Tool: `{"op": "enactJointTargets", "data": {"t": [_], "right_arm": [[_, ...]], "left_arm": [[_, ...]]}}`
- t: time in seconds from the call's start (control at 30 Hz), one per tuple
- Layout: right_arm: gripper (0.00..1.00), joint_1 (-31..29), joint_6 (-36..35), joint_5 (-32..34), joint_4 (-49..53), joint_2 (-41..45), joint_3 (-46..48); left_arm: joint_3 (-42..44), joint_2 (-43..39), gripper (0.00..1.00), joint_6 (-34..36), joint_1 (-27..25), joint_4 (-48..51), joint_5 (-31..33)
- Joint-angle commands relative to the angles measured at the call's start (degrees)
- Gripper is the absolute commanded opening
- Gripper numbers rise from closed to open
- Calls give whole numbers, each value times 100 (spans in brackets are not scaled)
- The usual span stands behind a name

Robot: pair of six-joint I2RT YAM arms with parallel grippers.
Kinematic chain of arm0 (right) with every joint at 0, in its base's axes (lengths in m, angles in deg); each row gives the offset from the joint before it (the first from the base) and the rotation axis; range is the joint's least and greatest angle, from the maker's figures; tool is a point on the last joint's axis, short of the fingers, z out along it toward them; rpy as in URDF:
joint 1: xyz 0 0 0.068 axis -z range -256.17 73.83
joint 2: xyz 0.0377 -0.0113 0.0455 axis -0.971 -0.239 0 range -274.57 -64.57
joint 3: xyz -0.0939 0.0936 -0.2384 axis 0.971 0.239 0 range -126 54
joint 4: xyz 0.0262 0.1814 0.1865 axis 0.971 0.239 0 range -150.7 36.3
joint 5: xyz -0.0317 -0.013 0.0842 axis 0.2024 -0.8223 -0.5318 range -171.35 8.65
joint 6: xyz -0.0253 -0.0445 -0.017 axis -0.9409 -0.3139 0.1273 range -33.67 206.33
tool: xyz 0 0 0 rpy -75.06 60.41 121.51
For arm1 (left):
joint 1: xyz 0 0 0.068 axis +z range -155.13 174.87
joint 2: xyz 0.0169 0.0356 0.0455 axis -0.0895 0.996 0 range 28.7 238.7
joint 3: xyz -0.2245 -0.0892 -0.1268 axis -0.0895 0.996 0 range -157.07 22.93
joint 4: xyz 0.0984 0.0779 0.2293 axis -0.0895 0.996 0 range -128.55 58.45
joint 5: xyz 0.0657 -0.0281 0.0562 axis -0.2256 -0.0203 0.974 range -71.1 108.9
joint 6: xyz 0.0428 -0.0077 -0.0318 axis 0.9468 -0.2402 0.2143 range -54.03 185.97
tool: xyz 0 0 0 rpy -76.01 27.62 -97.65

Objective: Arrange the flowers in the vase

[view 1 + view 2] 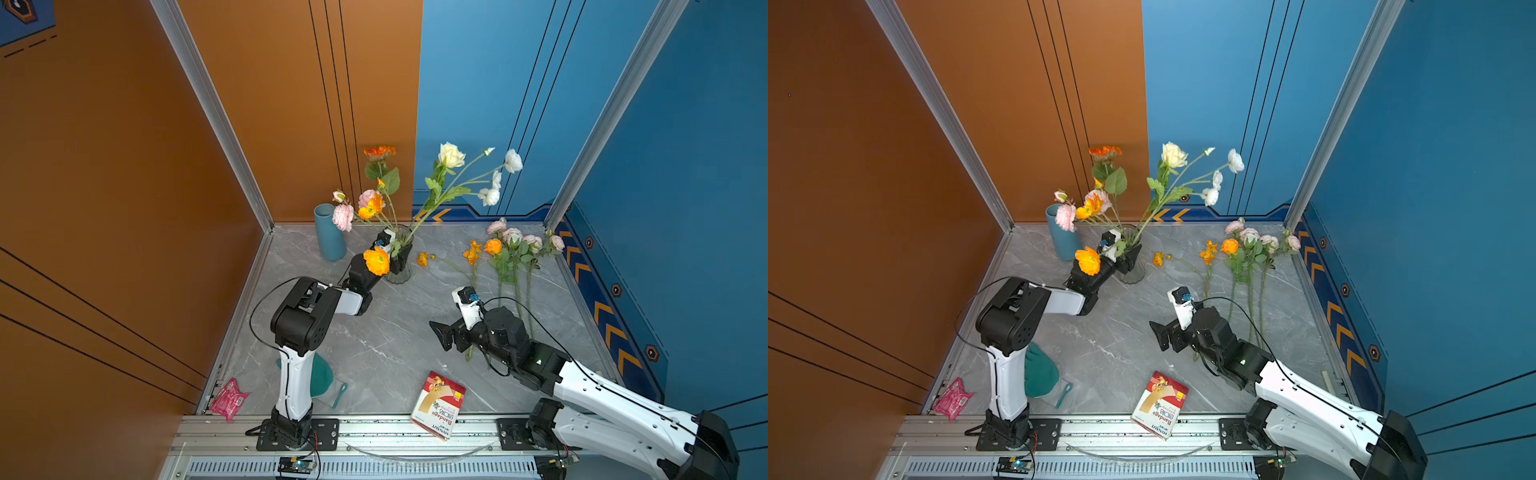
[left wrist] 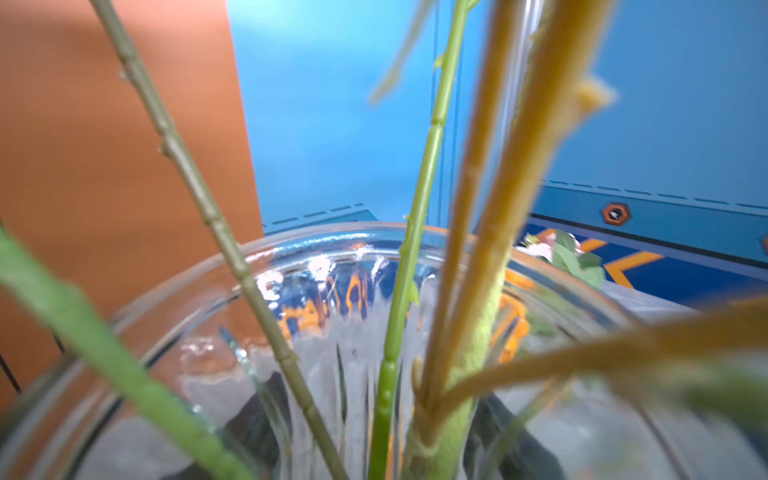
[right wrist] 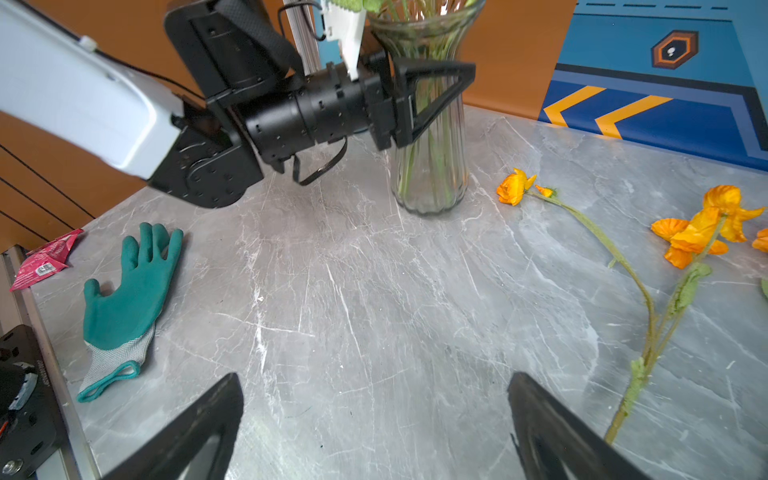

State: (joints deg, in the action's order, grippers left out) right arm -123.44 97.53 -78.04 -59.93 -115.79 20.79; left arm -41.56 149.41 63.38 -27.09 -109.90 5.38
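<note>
Surface [image 1: 374, 340]: grey, marble-veined, walled at the back and on both sides.
Back left corner: blue vase [image 1: 330, 235], upright.
Back, near the middle: glass vase [image 3: 430, 174], upright, green stems inside.
Right half: loose flowers [image 1: 509, 257] lying flat, orange and pale pink blooms toward the back edge.
Front left: green glove [image 3: 124, 299].
Front left corner: pink packet [image 1: 228, 400].
Front edge, middle: bandage box [image 1: 438, 405], overhanging the edge.

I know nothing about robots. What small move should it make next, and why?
Probably the right gripper should swing toward the nearest orange flower lying on the table and lower over its stem. Its jaws are open and empty above the table. Several flowers lie unplaced. The left gripper appears to clasp the glass vase, steadying it.
</note>
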Motion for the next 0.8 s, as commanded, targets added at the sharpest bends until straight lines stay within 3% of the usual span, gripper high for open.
{"op": "enactJointTargets", "data": {"t": [0.0, 0.23, 0.47, 0.57, 0.6, 0.63, 0.67, 0.77], "right_arm": [[100, 84, -18, -186, -224, 81, 69], [100, 271, -13, -245, -65, 297, 130], [100, 465, -1, -282, -4, 624, 271], [100, 533, 24, -332, 58, 653, 245], [100, 530, 25, -350, 87, 654, 224], [100, 534, 32, -359, 112, 657, 210], [100, 528, 50, -358, 124, 659, 196], [100, 525, 81, -360, 159, 700, 209]], "left_arm": [[-1086, 366, 30, -360, 247, -924, -137], [-2726, 1353, 29, -182, 327, 165, -9], [-2960, 1447, 35, 198, 212, 923, 116], [-2847, 1448, 55, 120, 210, 921, 113], [-2801, 1439, 66, 98, 209, 917, 128], [-2744, 1417, 88, 95, 207, 917, 156], [-2709, 1402, 98, 95, 202, 919, 151], [-2606, 1360, 98, 86, 208, 915, 190]]}}
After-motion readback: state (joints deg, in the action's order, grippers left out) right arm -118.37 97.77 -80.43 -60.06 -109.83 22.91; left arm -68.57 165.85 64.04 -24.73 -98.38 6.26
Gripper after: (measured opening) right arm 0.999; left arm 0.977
